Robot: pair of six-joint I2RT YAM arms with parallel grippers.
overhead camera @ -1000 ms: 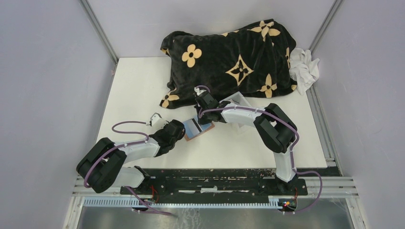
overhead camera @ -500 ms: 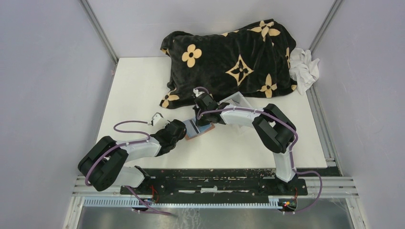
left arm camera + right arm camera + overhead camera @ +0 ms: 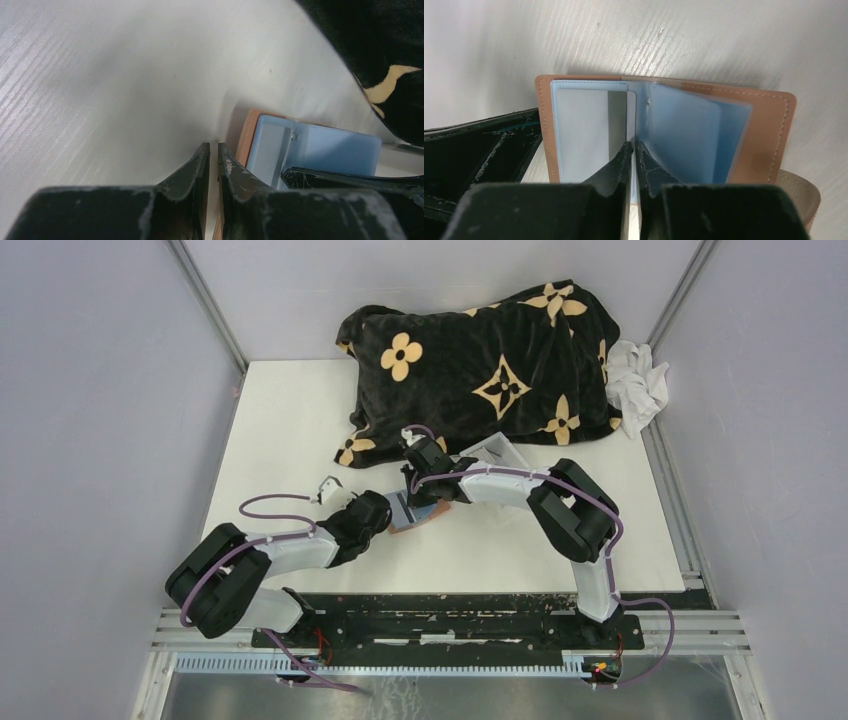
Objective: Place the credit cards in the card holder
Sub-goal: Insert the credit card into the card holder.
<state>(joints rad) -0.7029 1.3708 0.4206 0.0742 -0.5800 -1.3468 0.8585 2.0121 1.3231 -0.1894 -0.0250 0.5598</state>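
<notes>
The card holder (image 3: 405,527) lies open in the middle of the table, with a tan cover (image 3: 764,135) and pale blue pockets inside (image 3: 325,147). My left gripper (image 3: 384,517) is at its left edge, jaws nearly together (image 3: 213,146) and resting against the tan cover's edge. My right gripper (image 3: 410,496) hangs over the open holder. Its jaws (image 3: 631,144) are shut at the edge of a thin pale credit card (image 3: 631,117), which lies flat in the holder's left pocket. The left gripper's fingers (image 3: 484,145) show dark beside the holder's left edge.
A black blanket with tan flower prints (image 3: 480,360) covers the back of the table, its edge near the holder (image 3: 390,60). A clear plastic tray (image 3: 492,452) sits just behind the right gripper. A white cloth (image 3: 635,380) lies at the back right.
The right gripper has moved the card a little left, over the holder. The card now sits deeper in the holder's pocket. The left gripper has barely moved.
</notes>
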